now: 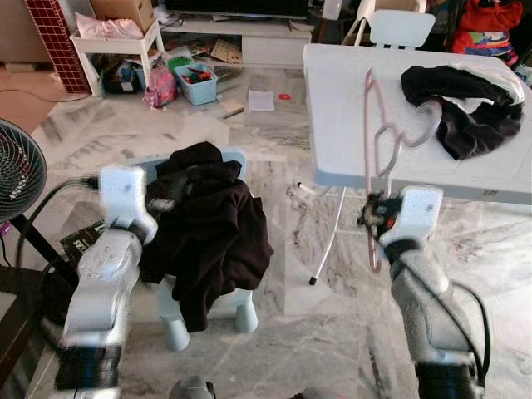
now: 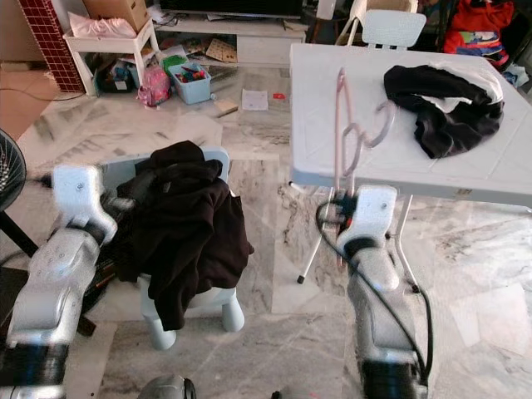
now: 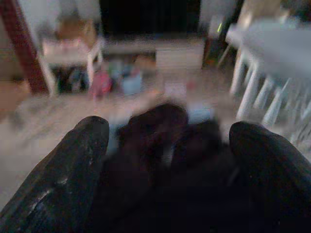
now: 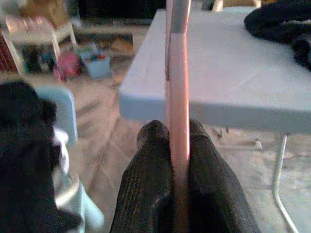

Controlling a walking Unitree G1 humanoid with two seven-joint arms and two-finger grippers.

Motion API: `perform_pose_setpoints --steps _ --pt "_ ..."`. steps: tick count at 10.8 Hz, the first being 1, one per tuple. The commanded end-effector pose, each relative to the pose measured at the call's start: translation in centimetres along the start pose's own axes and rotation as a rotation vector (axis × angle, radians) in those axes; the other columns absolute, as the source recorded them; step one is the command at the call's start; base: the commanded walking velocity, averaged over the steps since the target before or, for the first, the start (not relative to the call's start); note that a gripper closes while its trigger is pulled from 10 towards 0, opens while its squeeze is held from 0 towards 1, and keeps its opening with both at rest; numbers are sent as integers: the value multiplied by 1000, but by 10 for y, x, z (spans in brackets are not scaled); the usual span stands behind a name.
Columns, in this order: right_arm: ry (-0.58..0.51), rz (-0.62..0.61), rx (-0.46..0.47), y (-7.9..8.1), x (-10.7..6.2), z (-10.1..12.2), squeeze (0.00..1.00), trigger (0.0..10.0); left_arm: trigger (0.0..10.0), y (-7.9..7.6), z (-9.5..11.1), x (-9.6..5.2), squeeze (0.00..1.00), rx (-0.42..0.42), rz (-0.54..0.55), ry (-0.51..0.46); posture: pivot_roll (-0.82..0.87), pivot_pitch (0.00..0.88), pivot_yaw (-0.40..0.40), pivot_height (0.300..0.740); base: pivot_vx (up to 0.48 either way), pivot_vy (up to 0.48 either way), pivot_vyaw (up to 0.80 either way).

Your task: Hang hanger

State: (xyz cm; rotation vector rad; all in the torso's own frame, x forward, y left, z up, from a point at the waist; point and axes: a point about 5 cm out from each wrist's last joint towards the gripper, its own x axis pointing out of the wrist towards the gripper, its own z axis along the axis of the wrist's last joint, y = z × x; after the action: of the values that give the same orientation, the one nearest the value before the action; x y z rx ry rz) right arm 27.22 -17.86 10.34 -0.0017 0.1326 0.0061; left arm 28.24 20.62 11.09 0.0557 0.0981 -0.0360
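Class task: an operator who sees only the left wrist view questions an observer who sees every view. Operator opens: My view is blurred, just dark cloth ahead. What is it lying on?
Observer: The dark garment is heaped on a small pale blue chair.
Operator: Where is the hanger?
Observer: The pink hanger is clamped upright in the right gripper, beside the white table.
Operator: Anything on that table?
Observer: A black and white garment lies near its far right corner.
Operator: My own gripper?
Observer: The left gripper is open, close to the chair's garment.

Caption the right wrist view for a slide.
Right hand shut on the pink hanger, held upright before the white table.
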Motion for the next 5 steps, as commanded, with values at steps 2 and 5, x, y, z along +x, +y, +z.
perform_pose_setpoints --steps 2,5 --pt "-13 28 -50 5 -4 -2 0 10000 10000 10 -23 -6 0 7 33 98 -39 0 -26 740 0 0 0" --pt "-32 113 -91 10 -13 4 0 10000 10000 20 -47 -12 0 45 88 267 -52 0 -41 740 0 0 0"
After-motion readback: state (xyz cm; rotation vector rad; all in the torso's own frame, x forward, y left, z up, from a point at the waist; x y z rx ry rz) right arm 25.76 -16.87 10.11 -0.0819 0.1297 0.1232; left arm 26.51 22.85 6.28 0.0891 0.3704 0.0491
